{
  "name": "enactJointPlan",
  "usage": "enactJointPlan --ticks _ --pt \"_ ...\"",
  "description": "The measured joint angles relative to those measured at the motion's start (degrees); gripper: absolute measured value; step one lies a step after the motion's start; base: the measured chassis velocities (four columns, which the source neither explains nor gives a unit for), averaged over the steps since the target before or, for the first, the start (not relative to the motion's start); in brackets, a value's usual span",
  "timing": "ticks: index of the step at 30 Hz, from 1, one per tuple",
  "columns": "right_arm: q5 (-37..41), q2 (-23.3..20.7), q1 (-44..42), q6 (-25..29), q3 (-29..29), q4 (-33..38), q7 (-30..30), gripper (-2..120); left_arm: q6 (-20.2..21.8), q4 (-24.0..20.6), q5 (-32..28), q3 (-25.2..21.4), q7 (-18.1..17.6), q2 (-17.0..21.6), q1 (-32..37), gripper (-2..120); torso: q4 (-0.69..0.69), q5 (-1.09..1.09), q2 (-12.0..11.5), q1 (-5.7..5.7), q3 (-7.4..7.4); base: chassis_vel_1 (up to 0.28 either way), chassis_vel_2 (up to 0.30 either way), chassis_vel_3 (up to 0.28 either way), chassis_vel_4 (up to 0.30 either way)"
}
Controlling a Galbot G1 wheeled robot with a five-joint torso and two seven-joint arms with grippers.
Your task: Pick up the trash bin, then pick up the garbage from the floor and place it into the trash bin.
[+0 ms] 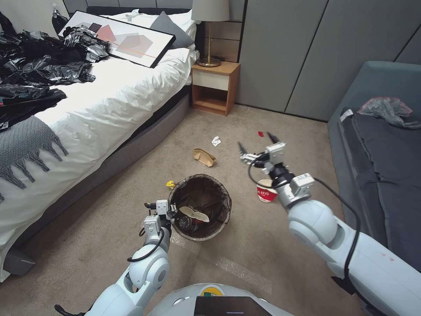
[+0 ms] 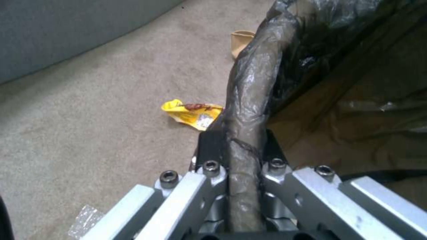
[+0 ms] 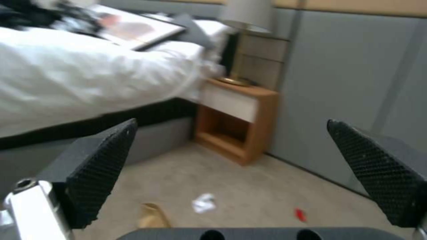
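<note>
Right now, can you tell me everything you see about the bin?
The bin is small and round, lined with a dark brown bag wrapped over its rim. It stands upright with its mouth open. Inside lie pale scraps and something dark. The left gripper is shut on its rim. A yellow wrapper lies on the carpet beside it.

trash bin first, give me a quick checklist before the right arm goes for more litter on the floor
1. Left pincer shut on the trash bin rim: ok.
2. Right pincer open and empty: ok.
3. Bin opening faces up, with room left: ok.
4. Red-and-white paper cup on the carpet under the right arm: ok.
5. Brown paper bag, white scrap, red scrap, yellow wrapper not yet collected: not ok.
6. Bin lifted off the floor: cannot tell.
</note>
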Motion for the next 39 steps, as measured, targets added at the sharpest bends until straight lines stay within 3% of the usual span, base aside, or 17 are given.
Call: enactJointPlan --ticks 5,10,15,30,39 --pt "0.1 2.6 -7.7 -2.4 9.6 1.0 3.5 100 -0.5 -0.2 0.6 -0.7 0.1 0.1 0.6 2 -0.02 -0.01 0.0 0.0 0.0 0.0 0.0 0.0 0.0" --pt "-1.9 6.3 -10.9 -2.7 13.2 -0.4 4.0 100 -0.9 -0.7 1.4 -1.8 0.1 -0.2 1.6 2 0.05 0.0 0.0 0.0 0.0 0.0 0.0 0.0 0.0" --pt "-5.9 10.8 -17.3 -2.2 16.8 -1.8 3.6 100 -1.1 -0.8 1.9 -2.3 0.0 -0.1 1.7 2 -0.01 -0.01 0.0 0.0 0.0 0.0 0.0 0.0 0.0" --pt "-21.7 20.3 -29.6 5.3 18.0 -5.9 2.0 100 -1.7 -0.7 2.9 -2.8 -0.1 -0.5 2.4 2 0.0 -0.02 0.0 0.0 0.0 0.0 0.0 0.0 0.0" --pt "-23.4 23.5 -31.1 6.2 18.0 -6.4 1.9 100 -1.8 -0.8 3.1 -2.9 -0.1 -0.5 2.4 2 0.0 -0.02 0.0 0.0 0.0 0.0 0.0 0.0 0.0"
